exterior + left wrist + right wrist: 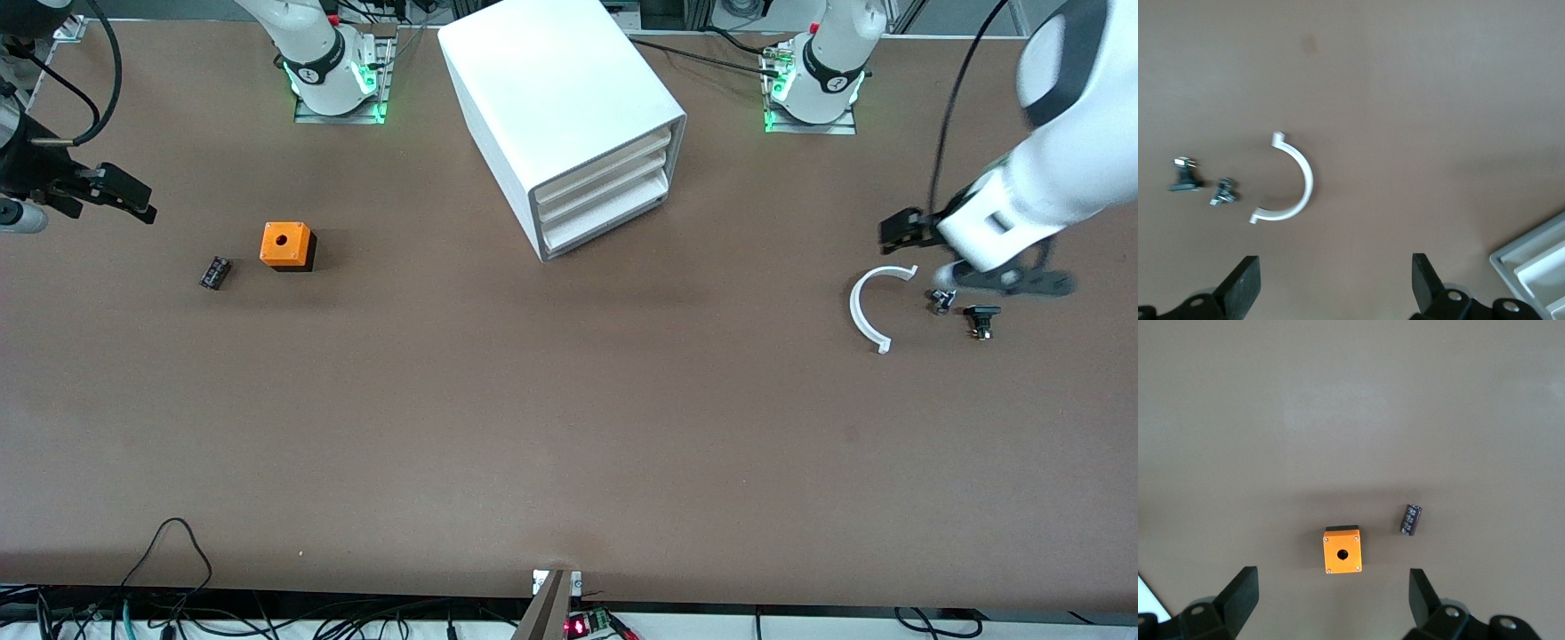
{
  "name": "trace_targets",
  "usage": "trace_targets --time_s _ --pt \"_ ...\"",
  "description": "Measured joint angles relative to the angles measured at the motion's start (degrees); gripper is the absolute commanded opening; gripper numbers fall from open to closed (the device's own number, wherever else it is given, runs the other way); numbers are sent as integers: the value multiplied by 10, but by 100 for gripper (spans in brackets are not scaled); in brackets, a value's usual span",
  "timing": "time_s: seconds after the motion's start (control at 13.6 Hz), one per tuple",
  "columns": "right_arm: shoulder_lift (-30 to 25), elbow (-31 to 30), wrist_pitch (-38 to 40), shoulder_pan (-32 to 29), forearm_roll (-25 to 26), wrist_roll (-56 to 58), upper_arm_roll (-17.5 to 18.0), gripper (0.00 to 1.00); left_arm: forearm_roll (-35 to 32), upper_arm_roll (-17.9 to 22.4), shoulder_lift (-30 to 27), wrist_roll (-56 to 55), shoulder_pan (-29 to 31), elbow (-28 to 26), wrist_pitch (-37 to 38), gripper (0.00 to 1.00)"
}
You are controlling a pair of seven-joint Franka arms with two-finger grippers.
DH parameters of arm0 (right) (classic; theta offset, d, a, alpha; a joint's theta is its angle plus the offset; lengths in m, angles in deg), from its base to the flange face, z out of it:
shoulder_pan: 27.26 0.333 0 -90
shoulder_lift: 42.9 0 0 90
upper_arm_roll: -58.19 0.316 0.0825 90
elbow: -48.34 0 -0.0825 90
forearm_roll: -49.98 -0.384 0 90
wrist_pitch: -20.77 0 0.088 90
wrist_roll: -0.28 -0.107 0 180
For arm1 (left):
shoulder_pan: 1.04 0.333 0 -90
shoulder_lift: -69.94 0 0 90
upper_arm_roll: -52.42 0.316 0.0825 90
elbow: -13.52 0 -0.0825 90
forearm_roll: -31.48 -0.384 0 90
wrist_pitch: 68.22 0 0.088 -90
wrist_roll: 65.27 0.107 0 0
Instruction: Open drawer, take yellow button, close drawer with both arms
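Your left gripper (1331,283) is hovering, fingers spread, over table (569,427); right gripper (1331,600) likewise; drawer (605,158) is sitting shut at twelve o'clock.

Cabinet (569,116) mid-table between the arm bases, cube (286,245) beside ribbed block (214,272), curved piece (869,307) near perhaps two small fittings (965,311)

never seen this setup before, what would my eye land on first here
Most likely the big white cabinet near the robots' bases in the middle of the table, its three drawers all pushed in. Next the orange cube with a hole, toward the right arm's end, a small black block beside it. At the left arm's end lies a curved white piece; the open left tool hangs over the table close to it.
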Motion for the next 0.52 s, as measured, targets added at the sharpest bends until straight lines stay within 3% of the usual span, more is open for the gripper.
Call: trace_targets --time_s 0.15,0.52 --pt "7 6 0 2 0 0 0 100 37 -11 35 7 0 -3 1 100" --pt "36 12 0 13 0 0 0 100 226 -7 56 57 21 -15 41 100"
